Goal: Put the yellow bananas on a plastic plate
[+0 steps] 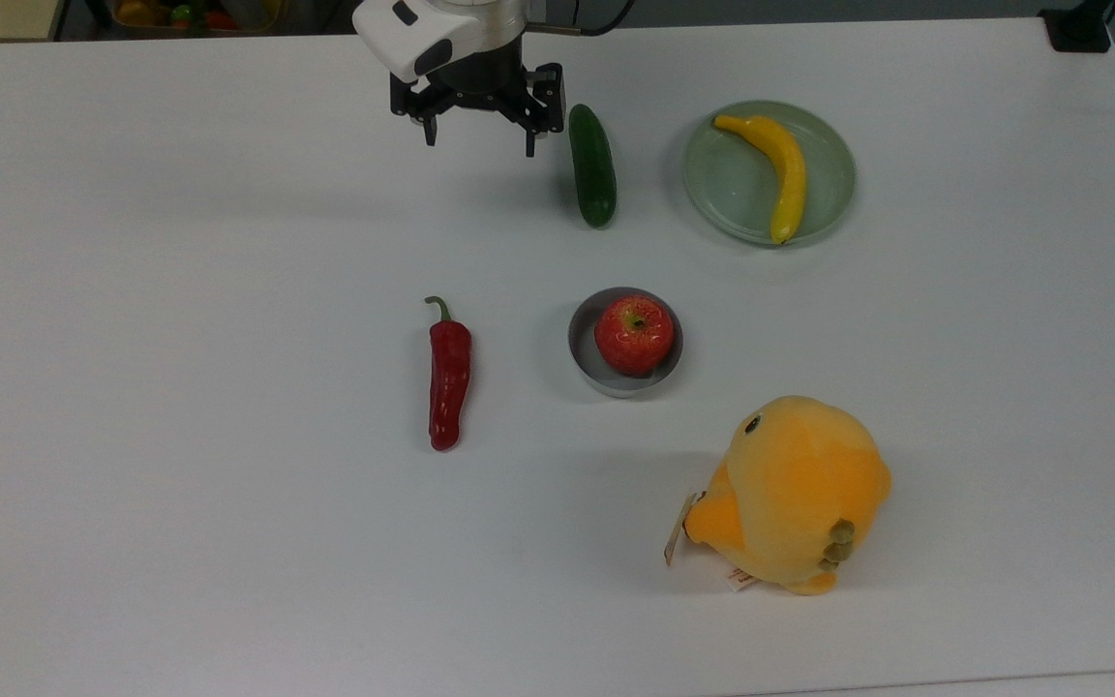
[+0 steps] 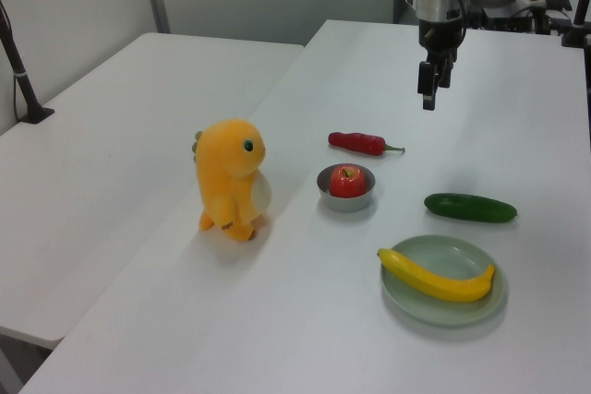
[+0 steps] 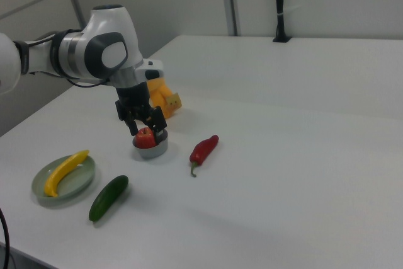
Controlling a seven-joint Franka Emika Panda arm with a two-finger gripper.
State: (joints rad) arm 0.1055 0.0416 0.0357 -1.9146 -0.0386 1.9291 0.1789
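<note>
Judging from the layout, the placing step looks complete: banana (image 1: 776, 172) lies across the pale green plate (image 1: 724, 189), one tip reaching the rim. Tool (image 1: 480, 126) hangs above bare table (image 1: 228, 242), fingers spread apart, nothing held. In the top view the cucumber (image 1: 592, 166) lies just right of the tool; plate and banana farther right, well apart from it. Next move, by estimate: none on the banana; tool only needs to stay clear of the plate

Cucumber (image 1: 592, 166), chilli (image 1: 448, 378), apple (image 1: 633, 334) in bowl (image 1: 585, 363), plush toy (image 1: 790, 494)
</note>
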